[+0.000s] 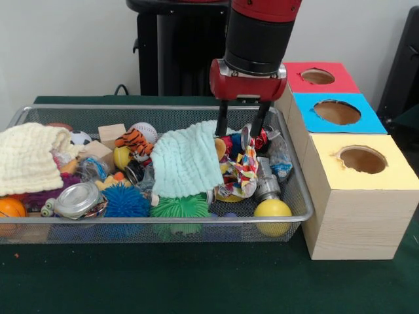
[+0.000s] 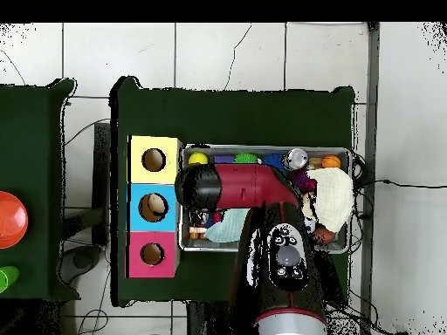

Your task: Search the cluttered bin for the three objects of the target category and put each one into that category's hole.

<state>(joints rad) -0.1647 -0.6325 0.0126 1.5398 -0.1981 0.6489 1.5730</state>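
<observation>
My gripper hangs open over the right part of the wire mesh bin. Its two black fingers point down, just above a colourful patterned cloth and small red and blue items. Nothing is held. A mint cloth lies immediately left of the fingers. To the bin's right stand three wooden boxes with holes: red, blue and yellow. In the overhead view the arm covers the gripper and the bin's left part.
The bin also holds a cream cloth, tiger toy, baseball, wooden block, metal tin, blue spiky ball, green spiky ball, yellow ball and orange ball.
</observation>
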